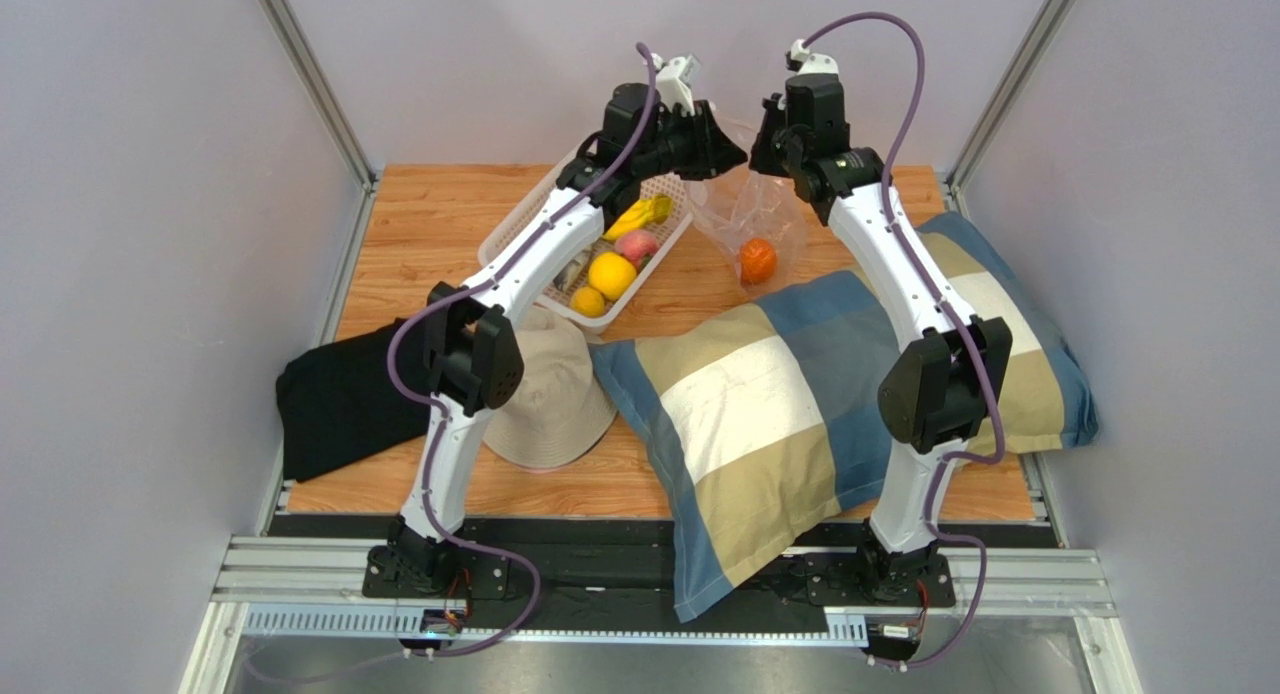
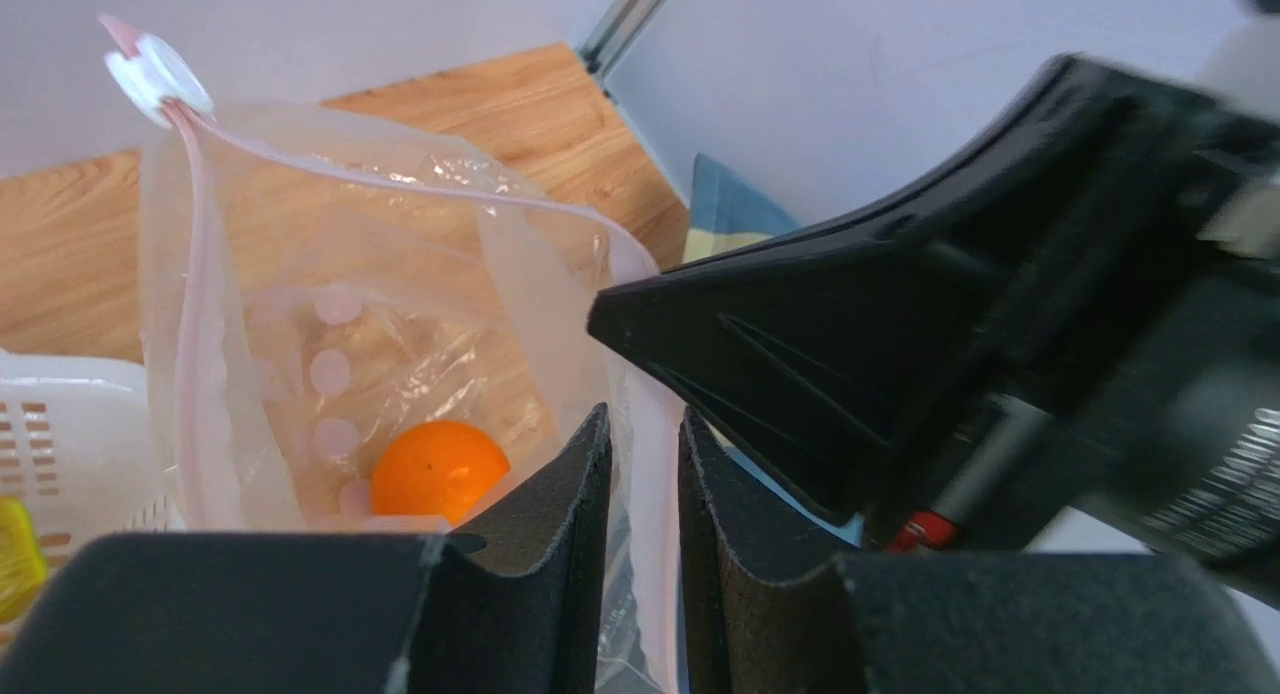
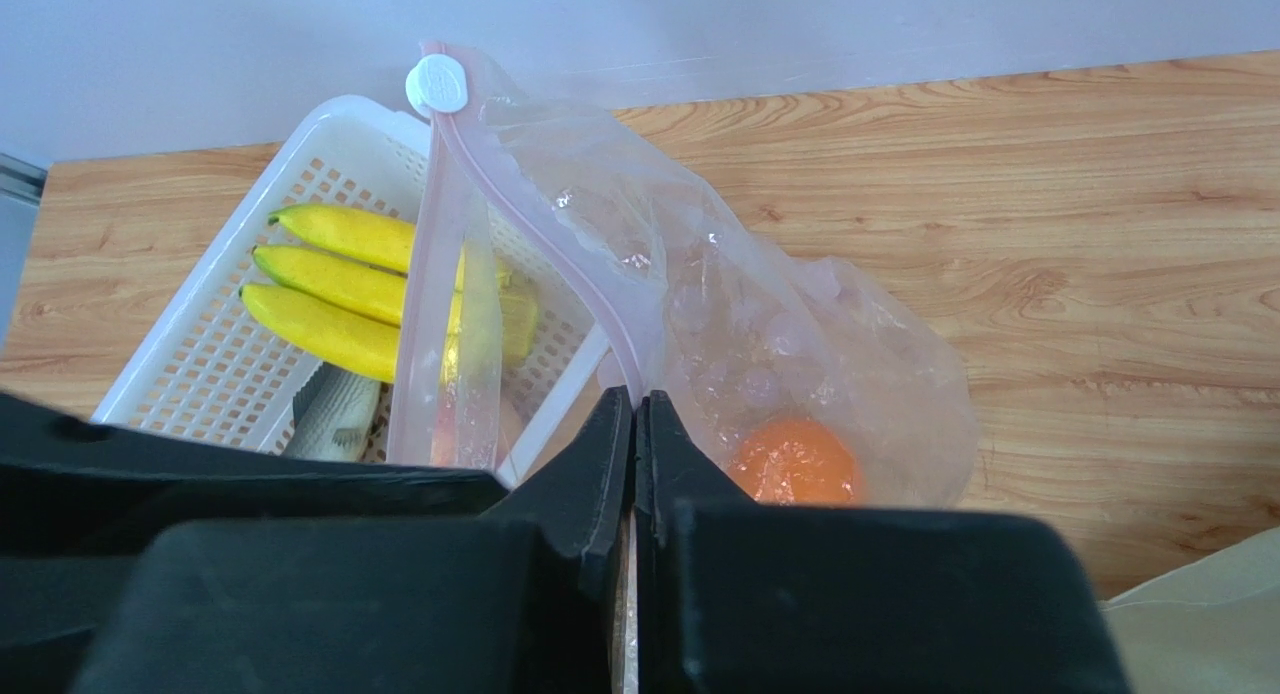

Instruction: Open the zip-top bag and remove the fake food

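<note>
- The zip-top bag [image 1: 747, 199] is held up at the table's [image 1: 436, 214] twelve o'clock, and the orange [image 1: 757, 259] is seen at its bottom.
- Its rim is pinched tight by the right gripper [image 3: 633, 409].
- The left gripper [image 2: 643, 424] is narrowed around the rim's film; a firm clamp cannot be told.
- The white basket [image 1: 519, 222], with bananas [image 1: 639, 214], is found at the bag's nine o'clock.

Both arms held high; left hand [image 2: 643, 469] narrowly parted, right hand [image 3: 631, 439] pinched shut

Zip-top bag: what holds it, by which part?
Right gripper jaws pinch the zip-top bag at its zip rim; left gripper jaws straddle the other lip, unclamped.
</note>
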Available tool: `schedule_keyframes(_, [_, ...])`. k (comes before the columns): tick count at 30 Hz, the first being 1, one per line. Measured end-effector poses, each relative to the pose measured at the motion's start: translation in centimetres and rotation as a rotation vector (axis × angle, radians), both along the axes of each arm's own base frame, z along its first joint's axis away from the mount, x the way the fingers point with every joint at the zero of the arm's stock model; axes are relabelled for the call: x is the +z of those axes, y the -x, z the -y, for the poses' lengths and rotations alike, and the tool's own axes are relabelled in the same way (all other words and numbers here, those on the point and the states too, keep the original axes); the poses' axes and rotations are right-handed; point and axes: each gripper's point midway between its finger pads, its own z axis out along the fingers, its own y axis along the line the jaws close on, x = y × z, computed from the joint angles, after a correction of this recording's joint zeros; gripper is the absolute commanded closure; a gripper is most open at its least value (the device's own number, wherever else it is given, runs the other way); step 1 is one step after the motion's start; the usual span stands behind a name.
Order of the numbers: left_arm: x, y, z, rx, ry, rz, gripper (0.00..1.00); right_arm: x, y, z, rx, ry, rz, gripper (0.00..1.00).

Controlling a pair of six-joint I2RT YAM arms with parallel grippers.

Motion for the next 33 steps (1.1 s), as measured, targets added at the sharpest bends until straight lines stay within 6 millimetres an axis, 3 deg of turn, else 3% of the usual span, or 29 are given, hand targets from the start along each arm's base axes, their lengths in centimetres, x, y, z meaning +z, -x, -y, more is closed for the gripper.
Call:
schedule_keyframes(8, [-5.4, -2.1, 0.2, 0.065, -0.092, -0.054, 0.83, 0.0, 0.3, -1.0, -0.003, -0.011, -0.003, 1.0])
schedule_keyframes(14, [-8.4, -2.9, 0.2, 0.11, -0.142, -0.102, 0.84, -0.1, 0.6, -1.8, -0.025, -0.079, -0.025, 1.0])
schedule_keyframes(19, [-9.3, -1.9, 1.2, 0.118, -0.196, -0.098, 0.8, -0.1, 1.2, -2.8, -0.052, -0.16, -0.061, 1.0])
schedule_keyframes(25, [-10.0, -1.0, 2.0, 0.097, -0.242, -0.075, 0.73, 1.4, 1.4, -3.8, -0.06, -0.242, -0.052, 1.0])
schedule_keyframes(30, [-12.2, -1.2, 1.9, 0.075, -0.3, -0.067, 0.65, 1.7, 1.1, -4.2, -0.057, -0.295, -0.057, 1.0])
schedule_keyframes(33, [-14.4, -1.4, 1.6, 0.067, -0.338, -0.08, 0.65, 1.1, 0.9, -4.9, -0.036, -0.311, -0.078, 0.78])
